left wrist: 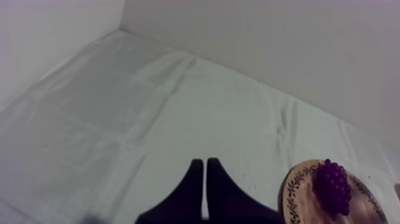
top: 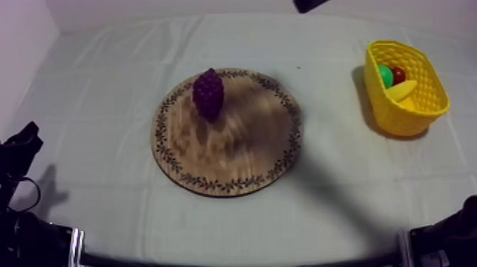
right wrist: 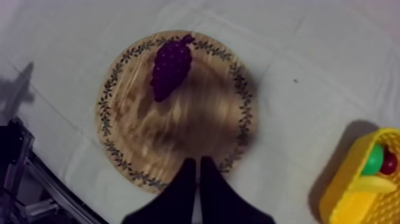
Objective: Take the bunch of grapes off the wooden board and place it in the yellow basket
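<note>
A purple bunch of grapes (top: pixel 208 94) lies on the far left part of the round wooden board (top: pixel 234 153) at the table's middle. The yellow basket (top: pixel 419 106) stands at the far right. My right gripper (right wrist: pixel 197 165) hangs high over the board's near rim (right wrist: pixel 125 170), fingers together as a narrow wedge, well short of the grapes (right wrist: pixel 170 67). My left gripper (left wrist: pixel 205 165) is shut too and rests low at the table's left (top: pixel 21 148); the grapes (left wrist: pixel 333 186) on the board (left wrist: pixel 296 192) lie off to its side.
Inside the basket (right wrist: pixel 348 208) lie a green pear (top: pixel 385 74), a small red fruit (top: pixel 399 74) and a banana (top: pixel 402 91). A black part of my right arm (top: pixel 309 4) shows at the far edge. Bare cloth surrounds the board.
</note>
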